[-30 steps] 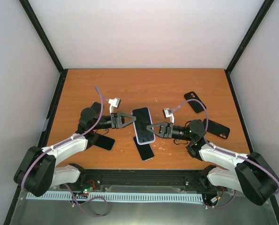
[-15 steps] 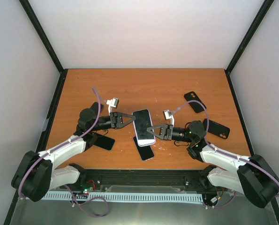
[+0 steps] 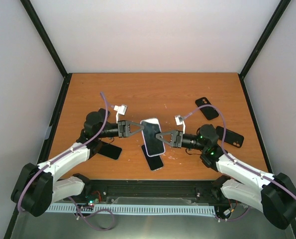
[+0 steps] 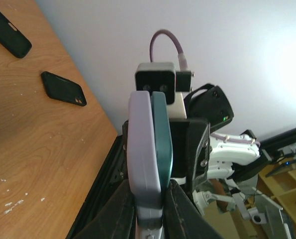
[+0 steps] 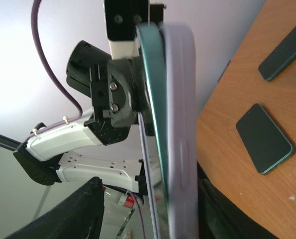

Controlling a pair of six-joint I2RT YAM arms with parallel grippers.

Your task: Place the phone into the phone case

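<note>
Lilac case and teal phone are stacked face to face, lifted off the tabletop at the middle of the top view. A seam shows along their edge, so I judge the phone laid in but not pressed home; that pressing is left. Left claw is clamped narrow across both. Right claw straddles the opposite edge; it is not pinching. Long axis runs up-down the frame, lower end leaning right.
</note>
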